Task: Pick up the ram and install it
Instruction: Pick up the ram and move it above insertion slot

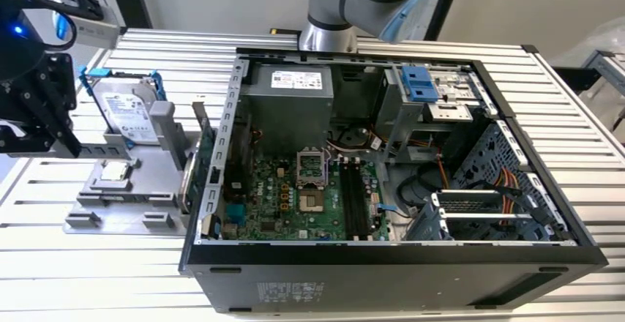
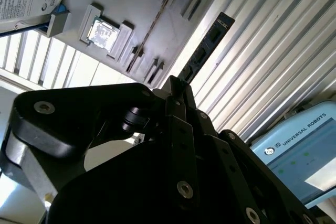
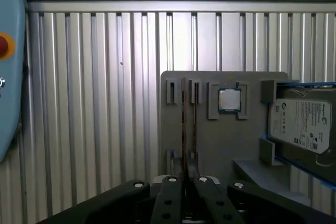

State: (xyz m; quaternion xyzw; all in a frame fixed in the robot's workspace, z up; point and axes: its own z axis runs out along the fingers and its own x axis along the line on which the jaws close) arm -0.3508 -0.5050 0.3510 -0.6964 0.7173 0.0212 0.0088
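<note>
My gripper (image 2: 178, 85) is shut on the ram (image 2: 206, 45), a long narrow stick with dark chips that juts out from the fingertips. In the first wrist view the ram (image 3: 184, 124) shows edge-on as a thin line running away from the gripper (image 3: 186, 178). In the exterior view the gripper (image 1: 49, 146) hangs high at that view's left, above the left edge of the grey fixture (image 1: 127, 205). The motherboard's black slots (image 1: 353, 197) lie inside the open computer case (image 1: 391, 256), well to the exterior view's right of the gripper.
The grey fixture (image 3: 241, 145) carries a hard drive (image 1: 127, 113) and a square silver processor chip (image 3: 229, 99). An upright green expansion card (image 1: 200, 132) stands between the fixture and the case. A blue teach pendant (image 2: 299, 150) lies on the ribbed table (image 3: 94, 103).
</note>
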